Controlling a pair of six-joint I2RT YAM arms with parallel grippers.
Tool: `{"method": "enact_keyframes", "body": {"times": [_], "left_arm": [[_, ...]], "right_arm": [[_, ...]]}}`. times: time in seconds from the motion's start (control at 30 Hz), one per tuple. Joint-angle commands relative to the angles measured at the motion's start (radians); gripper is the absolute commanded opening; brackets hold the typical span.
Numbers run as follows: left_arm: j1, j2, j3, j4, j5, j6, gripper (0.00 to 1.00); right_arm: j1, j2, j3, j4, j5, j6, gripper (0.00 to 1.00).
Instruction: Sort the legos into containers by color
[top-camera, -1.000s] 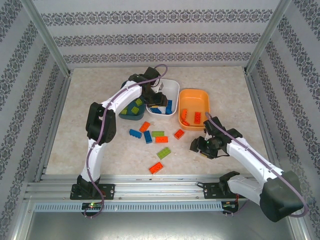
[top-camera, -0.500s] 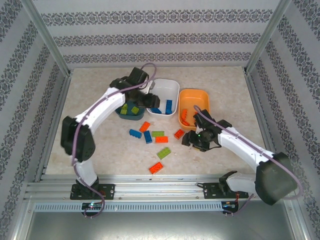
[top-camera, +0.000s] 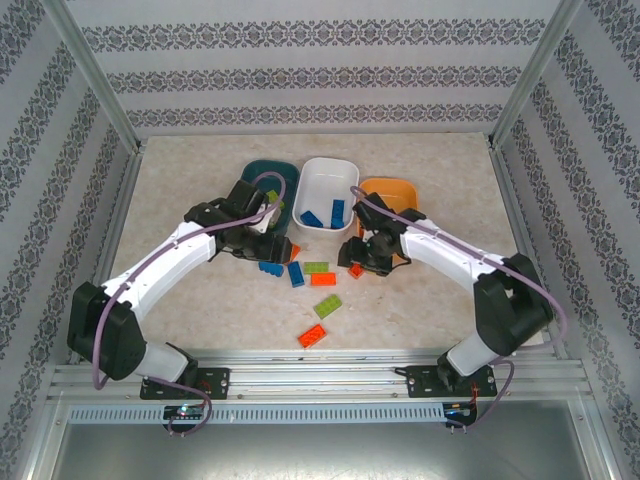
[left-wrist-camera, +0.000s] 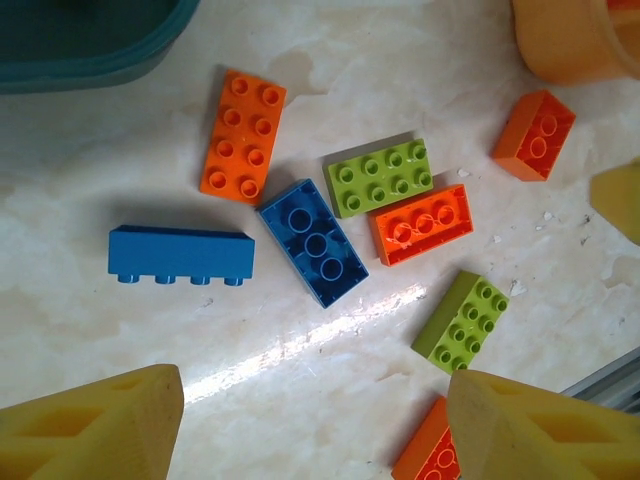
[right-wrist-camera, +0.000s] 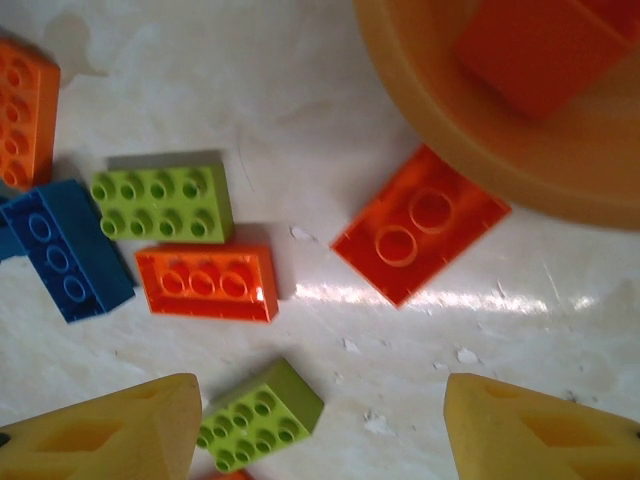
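Loose legos lie mid-table: a blue one (top-camera: 270, 267), an orange one (top-camera: 290, 252), a green one (top-camera: 316, 267) and several more nearer me. My left gripper (top-camera: 264, 243) hovers open over them by the teal container (top-camera: 272, 172). In the left wrist view nothing sits between its fingertips (left-wrist-camera: 90, 430); an upside-down blue brick (left-wrist-camera: 313, 243) lies ahead. My right gripper (top-camera: 358, 256) stands open beside the orange container (top-camera: 398, 190), above an upturned orange-red brick (right-wrist-camera: 420, 223), with a green brick (right-wrist-camera: 260, 415) by its left finger. The white container (top-camera: 327, 180) holds blue bricks (top-camera: 338, 210).
The three tubs stand side by side at the back centre. An orange brick (top-camera: 312, 337) and a green brick (top-camera: 328, 307) lie toward the near edge. Metal rails frame the table, with patterned walls on three sides. The two arms stay apart, one at each side of the scattered bricks.
The left arm swung back from the tubs toward the loose bricks and its jaws opened wider. The right arm moved up and left to the bricks beside the orange tub, opening slightly.
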Motion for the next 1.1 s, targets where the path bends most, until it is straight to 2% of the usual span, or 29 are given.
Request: {"method": "enact_keyframes", "body": {"times": [0.0, 0.43, 0.57, 0.77, 1.07], "left_arm": [[-0.004, -0.048, -0.001, 0.001, -0.043, 0.035, 0.72], [-0.005, -0.084, -0.042, -0.038, -0.063, 0.084, 0.75], [-0.004, -0.099, -0.073, -0.019, -0.046, 0.079, 0.75], [-0.004, -0.091, -0.089, -0.011, -0.055, 0.071, 0.76], [-0.005, -0.091, -0.064, -0.025, -0.083, 0.058, 0.76]], "right_arm": [[0.024, 0.038, 0.052, -0.047, 0.080, 0.047, 0.66], [0.089, 0.078, 0.099, -0.148, 0.188, 0.115, 0.66], [0.120, 0.073, 0.075, -0.134, 0.141, 0.128, 0.63], [0.218, 0.069, 0.040, -0.118, 0.094, 0.208, 0.64], [0.273, 0.117, 0.055, -0.186, 0.084, 0.211, 0.70]]}}
